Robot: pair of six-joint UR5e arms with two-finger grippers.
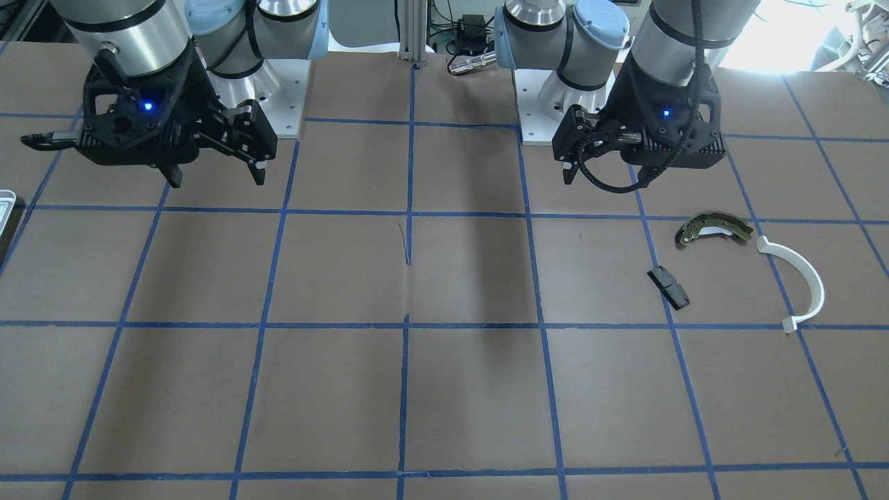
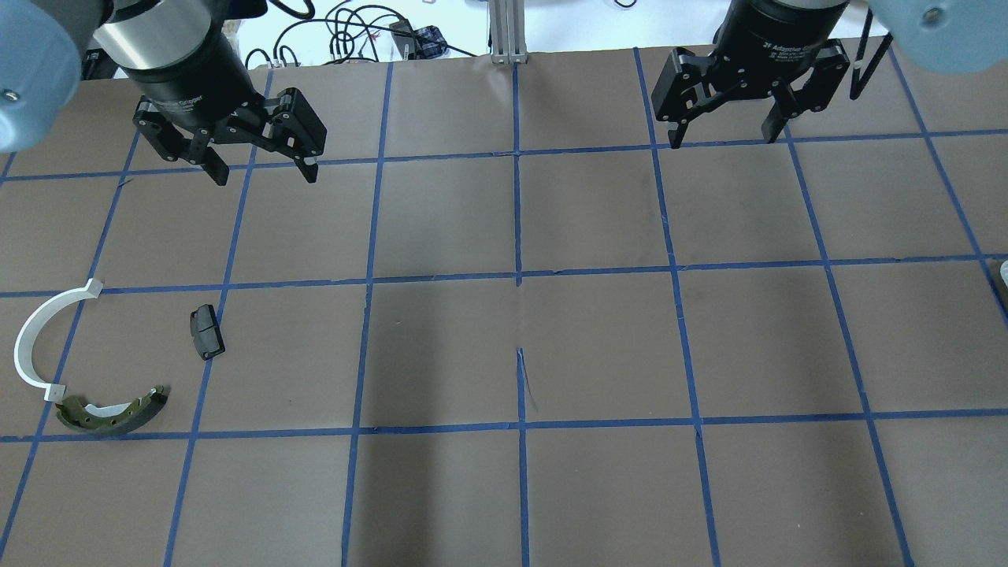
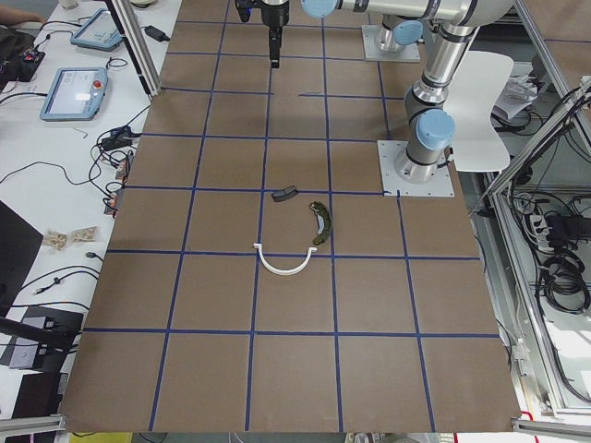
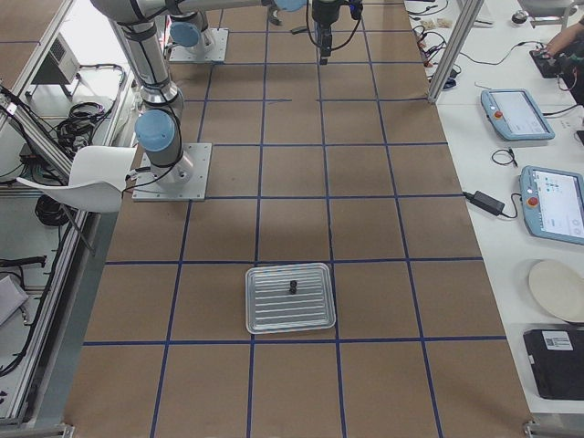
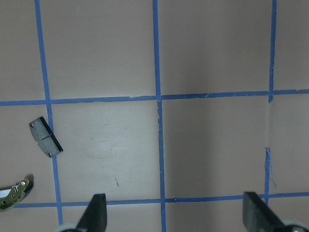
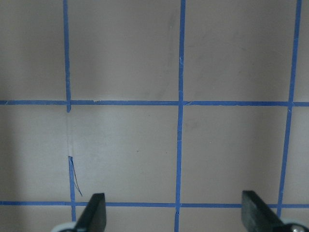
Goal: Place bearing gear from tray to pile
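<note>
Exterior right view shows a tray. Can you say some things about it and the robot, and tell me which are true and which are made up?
1. The bearing gear sits in the tray. True.
2. The left gripper holds the gear. False: it is open and empty.
3. The right gripper is open. True.
4. The white arc lies in the tray. False: it lies on the table, near the brake shoe.

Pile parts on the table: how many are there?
3: the olive brake shoe, the white plastic arc next to it, and the black block lying apart from both. None seems hidden.
</note>
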